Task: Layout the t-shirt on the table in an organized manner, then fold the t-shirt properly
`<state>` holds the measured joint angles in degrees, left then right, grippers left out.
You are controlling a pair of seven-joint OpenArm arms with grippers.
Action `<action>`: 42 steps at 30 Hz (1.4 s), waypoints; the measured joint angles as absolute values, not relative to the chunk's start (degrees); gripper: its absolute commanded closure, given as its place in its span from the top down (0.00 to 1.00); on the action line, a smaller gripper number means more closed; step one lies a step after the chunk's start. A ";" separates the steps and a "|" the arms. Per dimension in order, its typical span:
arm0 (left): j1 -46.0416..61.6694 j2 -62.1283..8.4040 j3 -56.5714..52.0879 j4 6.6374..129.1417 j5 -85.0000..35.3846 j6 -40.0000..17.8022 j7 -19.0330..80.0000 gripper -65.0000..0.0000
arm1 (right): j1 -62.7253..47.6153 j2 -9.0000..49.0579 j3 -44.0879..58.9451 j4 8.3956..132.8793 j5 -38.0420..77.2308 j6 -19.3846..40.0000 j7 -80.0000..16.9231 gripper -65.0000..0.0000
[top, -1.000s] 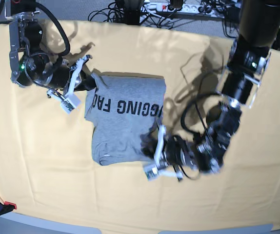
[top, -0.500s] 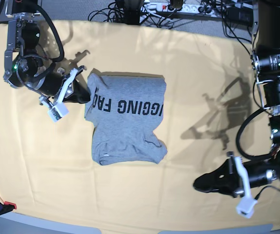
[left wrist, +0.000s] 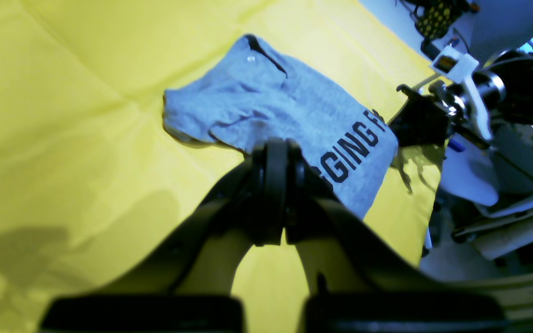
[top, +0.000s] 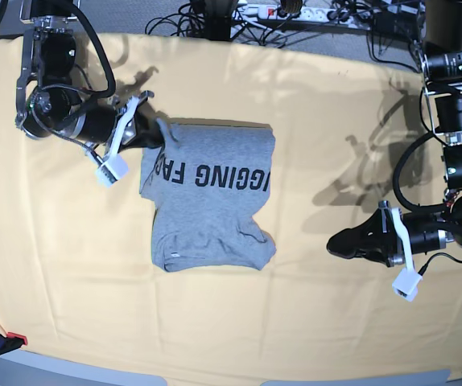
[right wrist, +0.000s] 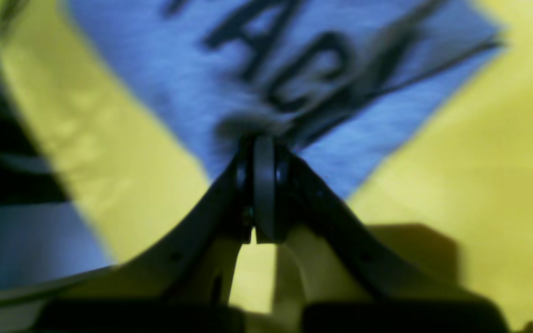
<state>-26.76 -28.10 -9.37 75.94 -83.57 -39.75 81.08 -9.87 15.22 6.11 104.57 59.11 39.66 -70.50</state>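
Right gripper (top: 160, 135) at about 10 o'clock on the table (top: 311, 104), fingers pressed together, its tip at the upper-left corner of the t-shirt (top: 211, 205); the blurred wrist view leaves it unclear whether cloth is caught between them. Left gripper (top: 337, 242) high over bare cloth toward 4 o'clock, well apart from the shirt, clenched on nothing. Shirt lies near centre, folded to a rough rectangle, black lettering running across its upper half, lower edge rumpled. Table cover pale yellow-orange, faintly creased, arm shadows falling at 2 o'clock. Beyond the far edge: a power strip (top: 265, 10) and tangled black cables (top: 191, 20) on grey floor.
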 measured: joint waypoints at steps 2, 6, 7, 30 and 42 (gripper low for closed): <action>-26.35 -28.08 -9.41 75.99 -83.59 -39.75 81.01 0.00 | -11.49 15.22 6.11 104.57 60.51 39.68 -70.76 0.00; -25.39 -28.05 -9.41 75.99 -83.57 -39.75 81.10 0.00 | -12.99 15.22 6.35 104.57 60.01 39.68 -70.52 0.00; -25.43 -28.08 -9.41 75.99 -83.59 -39.75 81.06 0.00 | -12.97 15.16 6.98 104.57 58.67 39.68 -68.93 0.00; -11.33 -31.68 -9.58 103.37 -83.59 -36.23 80.88 0.00 | -21.61 14.83 43.72 114.34 83.57 39.68 -80.95 0.00; 17.34 -33.45 -29.36 123.17 -83.79 -34.74 80.86 0.00 | -43.20 14.87 56.36 124.70 83.59 39.72 -80.73 0.00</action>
<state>17.34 -33.45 -29.36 123.17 -83.79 -34.74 80.86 -43.20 14.87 56.36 124.70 83.59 39.72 -80.73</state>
